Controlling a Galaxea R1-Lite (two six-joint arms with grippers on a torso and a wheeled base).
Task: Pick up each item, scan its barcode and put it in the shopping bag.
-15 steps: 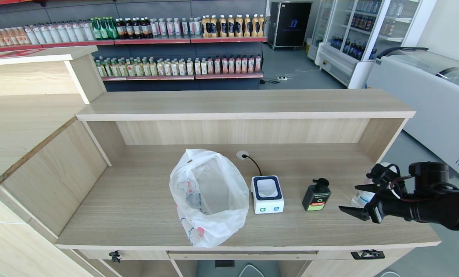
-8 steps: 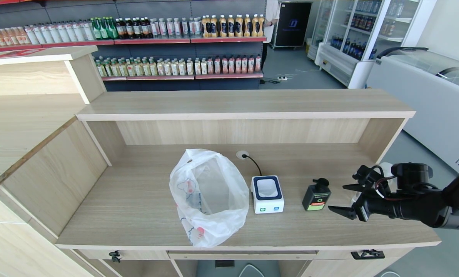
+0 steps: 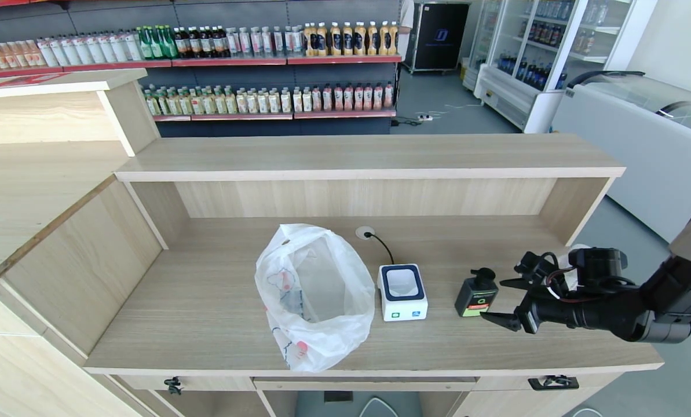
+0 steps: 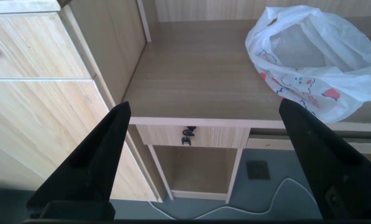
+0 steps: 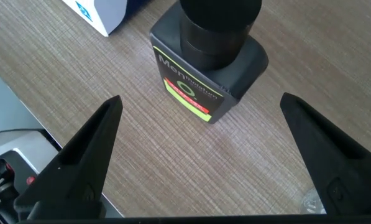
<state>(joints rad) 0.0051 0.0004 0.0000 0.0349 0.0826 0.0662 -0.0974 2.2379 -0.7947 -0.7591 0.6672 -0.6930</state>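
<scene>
A black pump bottle (image 3: 476,294) with a green and red label stands upright on the wooden counter (image 3: 218,301), right of the white barcode scanner (image 3: 402,292). My right gripper (image 3: 494,301) is open just to the bottle's right, low over the counter, fingers spread and apart from it. In the right wrist view the bottle (image 5: 210,62) stands ahead of the gripper (image 5: 204,162), between the lines of its two fingers (image 5: 79,162). The white plastic shopping bag (image 3: 313,295) stands open left of the scanner. My left gripper (image 4: 204,168) hangs open off the counter's front left, with the bag (image 4: 316,56) beyond it.
The scanner's cable (image 3: 383,246) runs to a hole at the counter's back. A raised ledge (image 3: 368,156) and side walls enclose the counter. A pale bottle (image 3: 568,258) is partly hidden behind my right wrist. Drawers (image 4: 186,135) sit under the front edge.
My right arm has moved left along the counter, bringing its open gripper from the right edge up close to the black pump bottle. Bottle, scanner and bag have stayed put.
</scene>
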